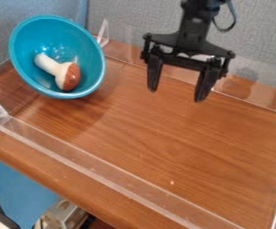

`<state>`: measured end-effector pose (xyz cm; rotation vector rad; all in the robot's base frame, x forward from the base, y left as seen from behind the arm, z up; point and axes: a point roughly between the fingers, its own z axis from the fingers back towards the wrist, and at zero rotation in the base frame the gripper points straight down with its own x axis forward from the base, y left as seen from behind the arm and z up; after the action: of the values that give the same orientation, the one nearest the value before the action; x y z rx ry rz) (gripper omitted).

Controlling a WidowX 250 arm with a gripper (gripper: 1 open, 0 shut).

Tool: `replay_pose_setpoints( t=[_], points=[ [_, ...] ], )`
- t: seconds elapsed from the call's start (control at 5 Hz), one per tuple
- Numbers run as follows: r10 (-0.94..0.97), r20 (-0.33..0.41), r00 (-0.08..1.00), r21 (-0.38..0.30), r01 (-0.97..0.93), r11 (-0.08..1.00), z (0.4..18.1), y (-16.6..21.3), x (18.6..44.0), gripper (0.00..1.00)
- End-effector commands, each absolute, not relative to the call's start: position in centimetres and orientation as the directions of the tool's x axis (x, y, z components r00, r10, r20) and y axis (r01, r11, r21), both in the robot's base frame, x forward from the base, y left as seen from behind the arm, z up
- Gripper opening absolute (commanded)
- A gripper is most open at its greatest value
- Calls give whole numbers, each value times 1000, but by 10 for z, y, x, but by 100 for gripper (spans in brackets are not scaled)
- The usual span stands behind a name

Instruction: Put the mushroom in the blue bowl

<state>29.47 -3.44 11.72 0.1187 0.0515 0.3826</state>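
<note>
The blue bowl point(54, 55) sits at the back left of the wooden table, tilted so its inside faces the camera. The mushroom point(62, 71) lies on its side inside the bowl, reddish-brown cap to the lower right, cream stem pointing up left. My gripper point(179, 88) hangs over the back middle of the table, well to the right of the bowl, pointing down. Its two black fingers point(154, 78) stand wide open with nothing between them.
A clear acrylic wall point(128, 185) runs along the front edge of the wooden table point(164, 134), with more clear walls at the back right point(250, 88) and left. A blue-grey backdrop stands behind.
</note>
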Motion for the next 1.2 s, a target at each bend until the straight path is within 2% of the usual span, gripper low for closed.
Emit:
replay_pose_setpoints(
  t=[0.0, 0.4, 0.6, 0.8, 1.0],
  points=[
    [316, -10, 949, 119, -313, 942, 129, -41, 295, 100],
    [183, -16, 983, 118, -180, 977, 136, -60, 295, 100],
    [249, -19, 968, 103, -246, 964, 136, -56, 301, 100],
    [302, -30, 953, 96, -298, 950, 133, -51, 305, 0],
    [288, -32, 957, 88, -284, 955, 142, -40, 296, 100]
  ],
)
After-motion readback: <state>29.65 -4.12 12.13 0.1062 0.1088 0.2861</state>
